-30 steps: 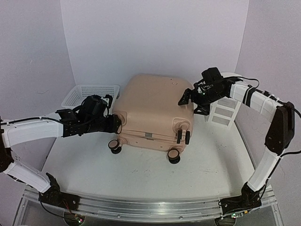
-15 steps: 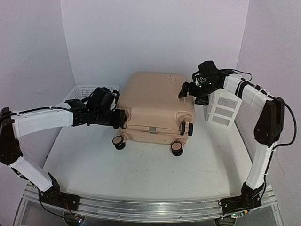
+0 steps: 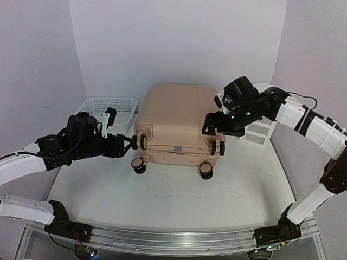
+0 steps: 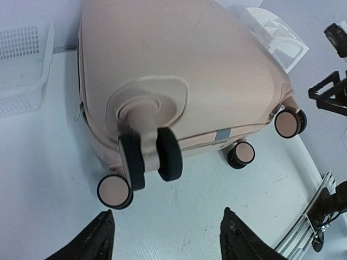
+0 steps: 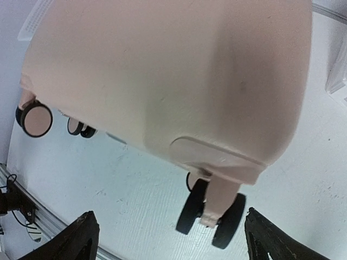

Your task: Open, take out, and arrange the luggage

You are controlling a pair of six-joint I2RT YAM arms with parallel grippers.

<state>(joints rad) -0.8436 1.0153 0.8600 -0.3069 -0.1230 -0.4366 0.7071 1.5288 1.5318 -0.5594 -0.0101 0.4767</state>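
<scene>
1. The suitcase point(image 3: 176, 116) lies flat and shut on the table point(image 3: 162, 200), midway between the two arms. Its wheeled end faces the arm bases, and its long axis runs from that end toward the back wall.
2. The left claw point(image 3: 129, 142) is level with the near-left corner, fingers apart and nothing between them. The left wheel pair point(image 4: 149, 160) sits just ahead of it, and the body of the suitcase lies to its right.
3. The right claw point(image 3: 212, 129) is at the near-right corner, fingers likewise apart and empty. The right wheel pair point(image 5: 211, 211) is just ahead of them; contact with the shell cannot be told.
4. The seam point(image 4: 200, 140) between the two shells runs sideways across the wheeled end, from one claw to the other. Neither arm looks clearly nearer, since each flanks one corner.
5. Judged from this layout, opening has not begun. The next move probably turns on bringing a claw to that seam. No zip pull can be made out.
6. A white basket point(image 3: 105, 108) stands behind the left claw, and a white drawer unit point(image 3: 260, 130) stands beside the right claw.
</scene>
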